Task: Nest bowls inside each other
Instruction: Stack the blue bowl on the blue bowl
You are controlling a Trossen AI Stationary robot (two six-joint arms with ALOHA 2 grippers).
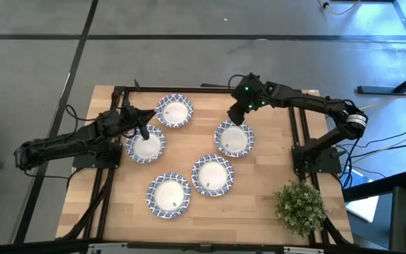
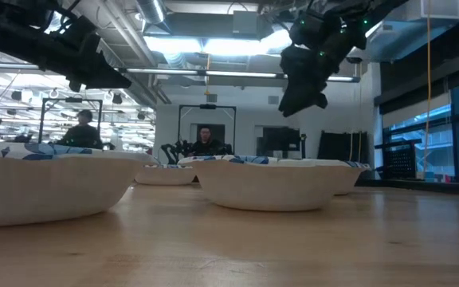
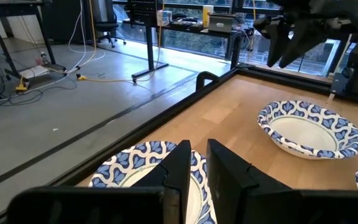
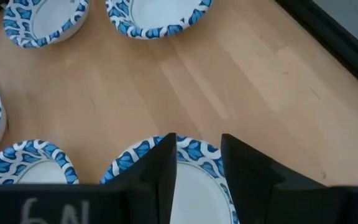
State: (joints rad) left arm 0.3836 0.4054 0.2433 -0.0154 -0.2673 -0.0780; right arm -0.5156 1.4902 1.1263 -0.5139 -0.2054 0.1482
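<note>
Several blue-and-white rimmed bowls rest on their bases on the wooden table. My left gripper (image 1: 143, 130) hovers over the left bowl (image 1: 145, 144), whose rim (image 3: 135, 160) shows beside its fingers; it is open by a narrow gap. My right gripper (image 1: 237, 113) hangs open above the far rim of the right bowl (image 1: 234, 138), with that rim (image 4: 194, 152) showing between its fingers. The low view shows the right gripper (image 2: 301, 88) well above the bowls. Other bowls sit at the far side (image 1: 175, 111), centre (image 1: 212, 175) and near side (image 1: 168, 195).
A green potted plant (image 1: 300, 206) stands at the table's near right corner. A black frame rail (image 3: 185, 93) runs along the table's far edge. Bare wood (image 4: 229, 81) lies between the bowls and that edge. People sit in the room beyond the table (image 2: 205, 139).
</note>
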